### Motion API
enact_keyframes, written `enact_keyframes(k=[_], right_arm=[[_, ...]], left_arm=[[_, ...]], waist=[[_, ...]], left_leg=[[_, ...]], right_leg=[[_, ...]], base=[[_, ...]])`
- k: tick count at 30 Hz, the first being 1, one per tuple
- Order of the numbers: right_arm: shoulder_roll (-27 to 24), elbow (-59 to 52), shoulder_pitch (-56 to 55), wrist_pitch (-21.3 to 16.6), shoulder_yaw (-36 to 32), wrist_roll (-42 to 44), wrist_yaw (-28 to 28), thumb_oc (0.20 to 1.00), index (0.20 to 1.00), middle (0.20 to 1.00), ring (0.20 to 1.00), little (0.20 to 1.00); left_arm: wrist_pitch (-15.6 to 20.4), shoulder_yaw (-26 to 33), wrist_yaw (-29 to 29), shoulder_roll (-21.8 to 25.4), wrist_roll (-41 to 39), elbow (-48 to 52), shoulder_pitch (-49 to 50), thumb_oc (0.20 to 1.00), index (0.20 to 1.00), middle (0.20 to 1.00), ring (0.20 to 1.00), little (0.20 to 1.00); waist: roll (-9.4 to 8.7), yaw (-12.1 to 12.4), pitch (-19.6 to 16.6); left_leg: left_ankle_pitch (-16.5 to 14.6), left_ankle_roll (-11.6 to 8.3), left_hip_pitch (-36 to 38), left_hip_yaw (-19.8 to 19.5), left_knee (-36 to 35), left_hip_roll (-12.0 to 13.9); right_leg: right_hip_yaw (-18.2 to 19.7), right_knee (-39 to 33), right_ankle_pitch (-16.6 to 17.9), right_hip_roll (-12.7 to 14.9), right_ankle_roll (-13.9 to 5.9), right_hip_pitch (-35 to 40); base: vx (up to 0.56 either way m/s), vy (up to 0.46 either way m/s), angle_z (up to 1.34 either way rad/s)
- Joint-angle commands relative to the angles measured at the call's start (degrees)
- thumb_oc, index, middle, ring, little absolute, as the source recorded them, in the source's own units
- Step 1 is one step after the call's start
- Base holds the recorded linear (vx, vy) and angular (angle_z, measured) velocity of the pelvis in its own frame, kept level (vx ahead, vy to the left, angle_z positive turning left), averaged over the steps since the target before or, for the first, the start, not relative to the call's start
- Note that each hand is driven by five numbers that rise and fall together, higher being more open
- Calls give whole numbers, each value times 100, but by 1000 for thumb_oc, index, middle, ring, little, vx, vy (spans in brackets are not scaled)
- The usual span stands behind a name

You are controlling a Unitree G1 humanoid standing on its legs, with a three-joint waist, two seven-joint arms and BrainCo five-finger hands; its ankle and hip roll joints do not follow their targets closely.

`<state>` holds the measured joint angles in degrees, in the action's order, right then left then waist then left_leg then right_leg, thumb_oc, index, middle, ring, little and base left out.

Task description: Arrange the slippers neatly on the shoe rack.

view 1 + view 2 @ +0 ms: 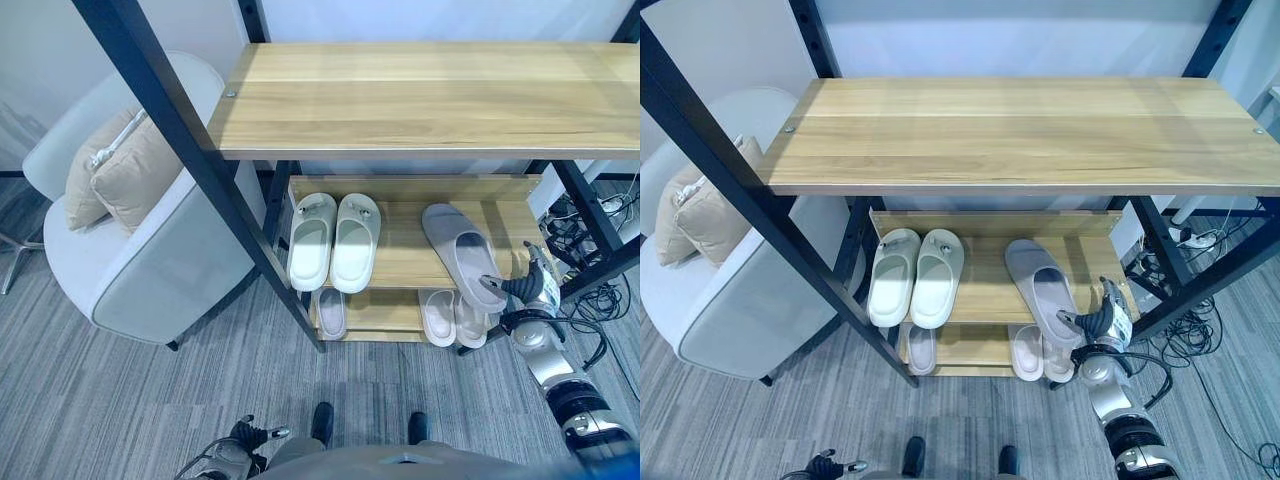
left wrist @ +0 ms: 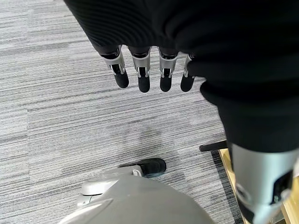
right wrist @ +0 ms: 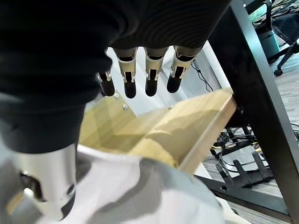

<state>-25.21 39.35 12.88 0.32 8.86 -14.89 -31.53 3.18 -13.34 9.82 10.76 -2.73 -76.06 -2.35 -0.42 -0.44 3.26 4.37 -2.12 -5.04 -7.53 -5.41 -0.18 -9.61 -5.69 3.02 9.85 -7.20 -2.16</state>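
My two head eyes look steeply down from above the shoe rack (image 1: 430,100). Both take in its top board, the lower shelves and the armchair (image 1: 150,240) on my left, seen from slightly different spots. My left wrist camera looks along my left hand (image 2: 145,70) at the carpet (image 2: 70,130). My right wrist camera sits very close to a shelf (image 3: 187,121), past my right hand (image 3: 149,70).

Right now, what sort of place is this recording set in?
Probably a mock living area set up inside an office. A wooden shoe rack holding slippers stands beside a pale armchair with cushions, yet the floor is grey office carpet and loose cables trail to the right of the rack.
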Motion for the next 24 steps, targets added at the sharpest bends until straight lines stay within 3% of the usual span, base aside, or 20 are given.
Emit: enact_keyframes(k=[1, 14, 24], right_arm=[[-111, -75, 403, -144, 14, 129, -11, 1000, 1000, 1000, 1000, 1000], [-197, 480, 1187, -171, 286, 324, -149, 1000, 1000, 1000, 1000, 1000], [-302, 1312, 1790, -133, 776, 570, 332, 1000, 1000, 1000, 1000, 1000]], left_arm=[[80, -155, 60, -167, 49, -589, -291, 1000, 1000, 1000, 1000, 1000], [85, -220, 140, -90, 5, -623, -259, 1000, 1000, 1000, 1000, 1000], [113, -372, 128, -19, -70, -611, -275, 1000, 1000, 1000, 1000, 1000]], waist=[[-116, 126, 63], [-153, 246, 124], [-216, 319, 180]], left_leg=[[-711, 60, 97, 339, 41, -128], [-694, 67, 3, 337, 41, -166], [-666, 65, -68, 322, 41, -175]], right_leg=[[-203, 69, -385, 99, -164, 258], [-266, 69, -343, 127, -187, 201], [-280, 69, -303, 128, -196, 148]], base=[[0, 0, 0], [23, 6, 1], [4, 5, 1]])
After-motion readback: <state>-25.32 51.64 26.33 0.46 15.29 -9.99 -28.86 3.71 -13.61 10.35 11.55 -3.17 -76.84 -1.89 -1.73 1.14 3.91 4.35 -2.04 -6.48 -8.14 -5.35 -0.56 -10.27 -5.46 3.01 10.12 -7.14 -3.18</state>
